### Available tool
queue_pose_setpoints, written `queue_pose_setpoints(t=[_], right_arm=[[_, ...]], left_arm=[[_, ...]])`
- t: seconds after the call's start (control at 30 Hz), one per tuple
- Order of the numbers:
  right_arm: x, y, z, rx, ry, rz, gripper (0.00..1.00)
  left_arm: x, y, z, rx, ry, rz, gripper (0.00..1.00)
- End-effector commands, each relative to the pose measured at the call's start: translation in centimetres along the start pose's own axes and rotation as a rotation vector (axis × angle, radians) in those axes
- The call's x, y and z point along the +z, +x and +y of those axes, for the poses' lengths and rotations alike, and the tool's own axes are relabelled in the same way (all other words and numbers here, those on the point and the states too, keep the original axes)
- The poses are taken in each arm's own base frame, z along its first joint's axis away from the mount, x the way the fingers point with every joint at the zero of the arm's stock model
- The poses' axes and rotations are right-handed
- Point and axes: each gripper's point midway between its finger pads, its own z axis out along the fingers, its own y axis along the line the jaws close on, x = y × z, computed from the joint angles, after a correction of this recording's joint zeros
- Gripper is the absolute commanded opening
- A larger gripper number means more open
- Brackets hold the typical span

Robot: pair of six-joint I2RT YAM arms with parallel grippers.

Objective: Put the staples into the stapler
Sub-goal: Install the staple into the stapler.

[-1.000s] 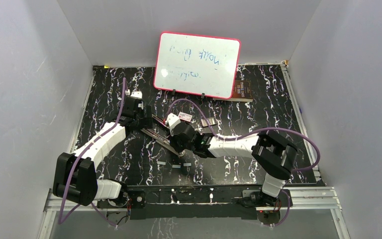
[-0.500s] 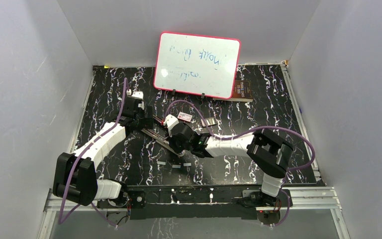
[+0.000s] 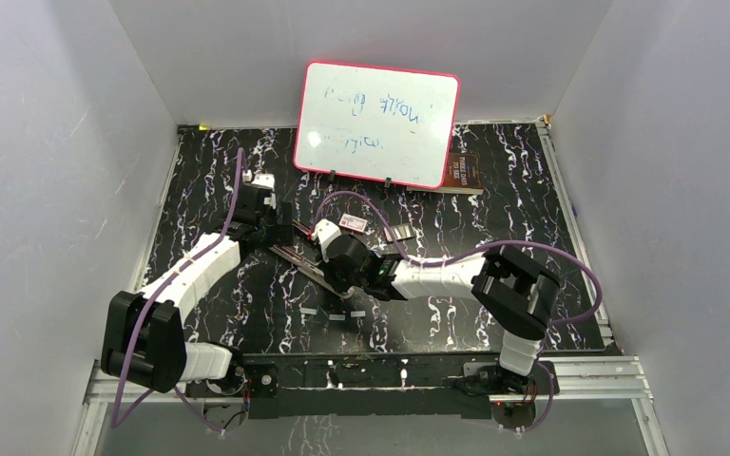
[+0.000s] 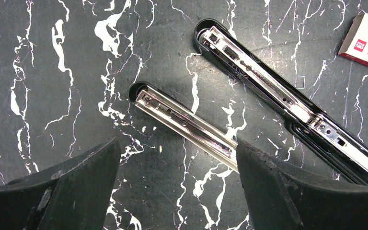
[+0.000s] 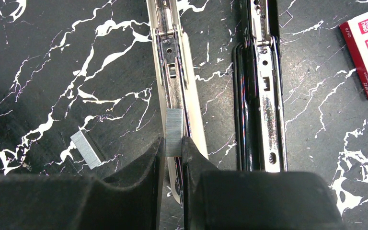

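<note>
A cream stapler and a black one lie swung open on the marbled table. In the right wrist view the cream stapler's shiny rail [image 5: 170, 62] runs up the middle and the black stapler [image 5: 264, 96] lies beside it. My right gripper [image 5: 174, 143] is shut on a short strip of staples [image 5: 174, 129], held right over the rail. In the left wrist view my left gripper [image 4: 178, 148] stands open above the rail's tip end [image 4: 182, 122]. Its right finger [image 4: 287, 191] covers part of the rail, and nothing is between the fingers.
A loose staple strip [image 5: 86, 149] lies left of the rail, and more strips [image 3: 337, 316] lie nearer the front edge. A small white box with a red label [image 5: 366, 57] sits right of the staplers. A whiteboard [image 3: 376, 123] stands at the back, and a small grey block [image 3: 399, 233] lies beyond the right forearm.
My right arm has shifted a little to the left, but the staple strip has hardly moved. The left gripper's jaws have spread slightly wider.
</note>
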Motion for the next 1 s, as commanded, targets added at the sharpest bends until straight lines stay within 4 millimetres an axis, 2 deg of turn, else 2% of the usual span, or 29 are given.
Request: queue_pose_setpoints(t=[0.0, 0.97], right_arm=[[0.1, -2.6, 0.2, 0.004, 0.010, -0.056, 0.00], [-0.6, -3.8, 0.1, 0.010, 0.023, -0.095, 0.00]], left_arm=[[-0.2, 0.1, -0.1, 0.010, 0.009, -0.004, 0.89], [-0.3, 0.2, 0.0, 0.021, 0.005, -0.003, 0.89]])
